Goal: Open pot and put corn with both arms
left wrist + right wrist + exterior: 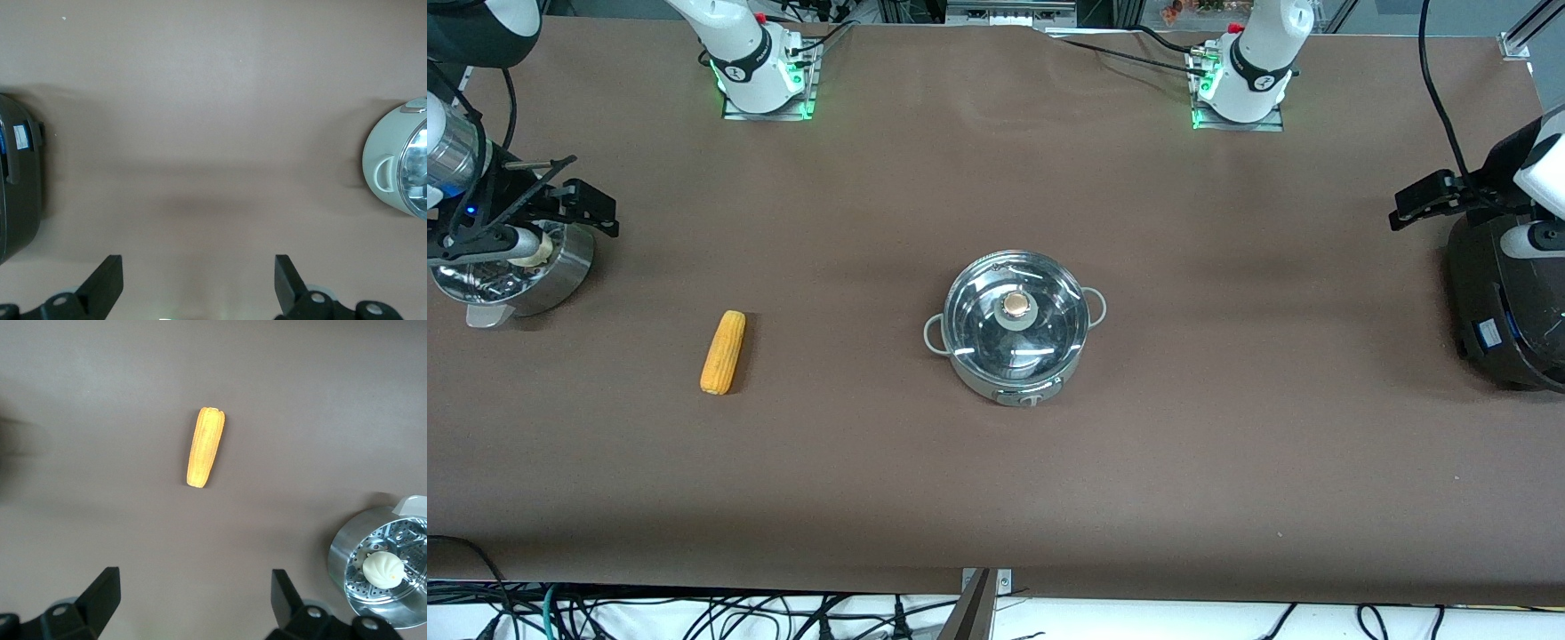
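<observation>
Right hand (591, 213): up in the air at the right arm's end of the table, over the steamer bowl; in the right wrist view its two black fingers (100, 593) stand wide apart, released, nothing between them.
Steamer bowl (560, 267): perforated steel, on the table at the right arm's end, partly covered by the right hand in the front view; in the right wrist view a round white bun (383, 569) lies inside it.
Corn (723, 351): yellow-orange cob lying flat on the bare table, between the steamer bowl and the pot, nearer to the front camera than the bowl, well apart from both; nothing touches it.
Pot (1016, 325): pale mint-green, near the middle of the table, upright; a loop handle on each side, front knob turned toward the front camera.
Lid (1049, 333): clear glass, seated on the pot, closed; brass-coloured knob (1015, 306) at its centre.
Table (1227, 444): brown surface.
Left hand (1423, 200): up in the air at the left arm's end of the table, beside the black cooker; in the left wrist view its fingers (107, 277) are spread wide, released, bare table between them.
Black cooker (1494, 302): large, dark, on the table at the left arm's end, well apart from the pot.
</observation>
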Controlling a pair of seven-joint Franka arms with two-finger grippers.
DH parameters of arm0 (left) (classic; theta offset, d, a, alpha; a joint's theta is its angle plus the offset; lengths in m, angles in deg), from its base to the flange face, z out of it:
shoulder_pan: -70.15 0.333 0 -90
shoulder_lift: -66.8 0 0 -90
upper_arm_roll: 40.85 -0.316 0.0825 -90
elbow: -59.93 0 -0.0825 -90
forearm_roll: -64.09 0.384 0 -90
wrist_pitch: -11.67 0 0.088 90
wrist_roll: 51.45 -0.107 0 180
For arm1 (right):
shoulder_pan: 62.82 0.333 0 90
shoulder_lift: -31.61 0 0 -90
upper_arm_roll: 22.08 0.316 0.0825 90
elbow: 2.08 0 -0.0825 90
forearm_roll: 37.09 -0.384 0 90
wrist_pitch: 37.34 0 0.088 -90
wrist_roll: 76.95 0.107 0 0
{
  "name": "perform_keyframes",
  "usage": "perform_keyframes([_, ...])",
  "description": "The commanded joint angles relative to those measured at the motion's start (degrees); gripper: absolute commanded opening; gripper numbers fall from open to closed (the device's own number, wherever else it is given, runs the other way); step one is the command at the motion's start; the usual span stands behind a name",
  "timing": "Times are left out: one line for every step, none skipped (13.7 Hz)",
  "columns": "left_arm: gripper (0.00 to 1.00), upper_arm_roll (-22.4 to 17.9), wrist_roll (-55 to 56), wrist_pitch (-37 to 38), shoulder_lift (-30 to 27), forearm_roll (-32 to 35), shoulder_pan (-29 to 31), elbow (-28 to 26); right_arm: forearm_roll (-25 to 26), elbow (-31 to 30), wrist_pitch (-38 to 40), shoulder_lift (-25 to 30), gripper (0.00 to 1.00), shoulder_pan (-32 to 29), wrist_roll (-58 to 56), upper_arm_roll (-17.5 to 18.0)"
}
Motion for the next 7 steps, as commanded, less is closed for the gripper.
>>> perform_keyframes([1.0,0.46,-0.34,-0.45,-1.74,-0.37,0.44,-1.74,0.15,1.82,1.44,-0.76,1.0,-0.37,0.44,0.43])
perform_keyframes([1.0,0.46,-0.25,-0.36,-1.66,-0.28,0.44,-1.74,0.15,1.82,1.44,-0.76,1.0,-0.37,0.35,0.43])
perform_keyframes([1.0,0.46,-0.25,-0.36,-1.57,-0.19,0.44,-1.74,0.15,1.82,1.44,-0.76,1.0,-0.37,0.35,0.43])
perform_keyframes([1.0,0.46,-0.25,-0.36,-1.57,-0.19,0.44,-1.74,0.15,1.82,1.44,-0.76,1.0,-0.46,0.35,0.43])
perform_keyframes([1.0,0.37,-0.25,-0.28,-1.57,-0.19,0.44,-1.74,0.15,1.82,1.44,-0.76,1.0,-0.46,0.35,0.43])
perform_keyframes([1.0,0.37,-0.16,-0.27,-1.57,-0.19,0.44,-1.74,0.07,1.82,1.44,-0.93,1.0,-0.46,0.35,0.43])
perform_keyframes([1.0,0.46,-0.16,-0.19,-1.57,-0.1,0.44,-1.74,0.07,1.82,1.44,-0.93,1.0,-0.46,0.35,0.43])
